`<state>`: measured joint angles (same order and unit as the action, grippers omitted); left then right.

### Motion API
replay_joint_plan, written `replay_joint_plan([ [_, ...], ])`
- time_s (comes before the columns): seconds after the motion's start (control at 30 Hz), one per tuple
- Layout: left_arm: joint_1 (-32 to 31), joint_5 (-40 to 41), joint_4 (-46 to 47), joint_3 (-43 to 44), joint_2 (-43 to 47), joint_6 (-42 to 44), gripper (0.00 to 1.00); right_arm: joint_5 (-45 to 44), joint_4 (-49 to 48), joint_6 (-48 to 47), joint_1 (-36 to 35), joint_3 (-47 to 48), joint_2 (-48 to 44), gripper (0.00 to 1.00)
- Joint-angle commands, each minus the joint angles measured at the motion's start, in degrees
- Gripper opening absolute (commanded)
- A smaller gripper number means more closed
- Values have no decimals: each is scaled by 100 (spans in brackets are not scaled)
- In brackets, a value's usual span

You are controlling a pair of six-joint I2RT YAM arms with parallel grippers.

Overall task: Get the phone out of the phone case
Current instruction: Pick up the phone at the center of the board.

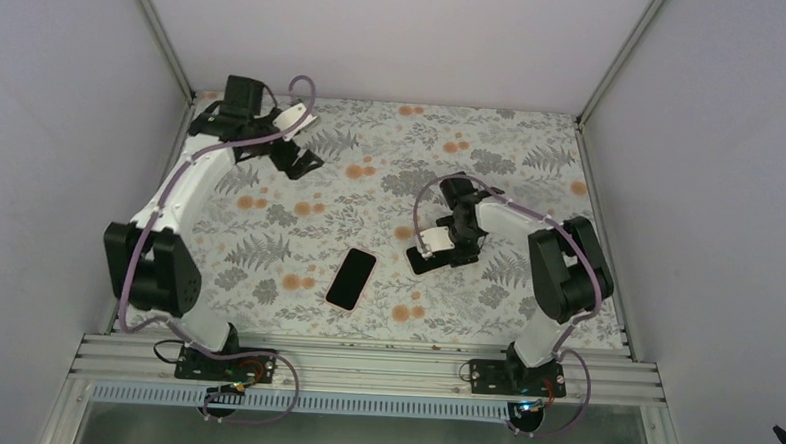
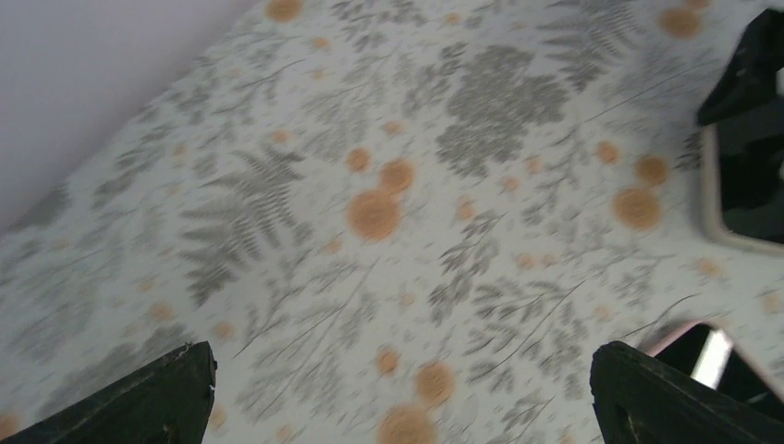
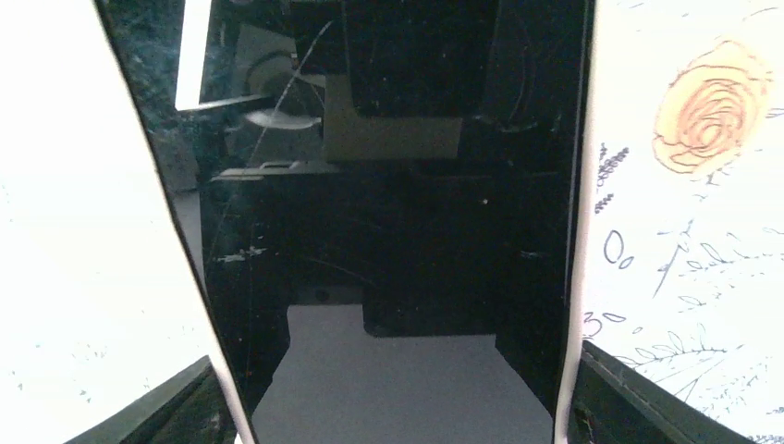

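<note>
The pink-rimmed phone case [image 1: 351,278] lies flat on the floral mat at front centre, with a dark inside. Its corner also shows in the left wrist view [image 2: 704,356]. The black phone [image 1: 425,259] with a pale rim sits apart from the case, to its right. It fills the right wrist view [image 3: 388,231], where its glass shows scratches. My right gripper [image 1: 436,248] is shut on the phone's long sides, low over the mat; in the right wrist view the gripper [image 3: 398,407] has a finger on each side of it. My left gripper [image 1: 298,159] is open and empty at the back left, its fingers [image 2: 157,398] wide apart.
The floral mat [image 1: 268,247] covers the table. Grey walls stand close at the left, back and right. A metal rail [image 1: 363,366] runs along the near edge by the arm bases. In the left wrist view, the right gripper and the phone show at the right edge [image 2: 740,176].
</note>
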<state>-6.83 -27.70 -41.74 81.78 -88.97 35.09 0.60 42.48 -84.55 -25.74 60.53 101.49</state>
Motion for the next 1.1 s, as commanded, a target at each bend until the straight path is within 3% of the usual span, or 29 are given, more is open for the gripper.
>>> replay_joint_plan([
  [0.0,-419,-684,-1222,1053,-900,-383,100,1082,-963,600,20,-598,-253,69],
  [0.1,-688,-1203,-2099,2042,-1870,-489,100,1202,-1624,1021,-60,-655,-865,63],
  [0.3,-924,-2016,-3324,3942,-3275,-735,100,1017,-2399,1611,-310,-438,-1234,63],
  [0.43,-1021,-2211,-3323,3977,-3551,-733,100,813,-2993,1978,-450,-268,-1293,61],
  [0.87,-1247,-2730,-3587,4134,-3959,-543,100,183,-3677,2503,-890,784,-456,61],
  [0.93,-1254,-2825,-3594,4166,-3975,-537,93,156,-3728,2566,-930,854,-381,61],
  [1.07,-1284,-2901,-3600,4067,-3973,-534,66,-53,-3963,2681,-985,898,-317,61],
])
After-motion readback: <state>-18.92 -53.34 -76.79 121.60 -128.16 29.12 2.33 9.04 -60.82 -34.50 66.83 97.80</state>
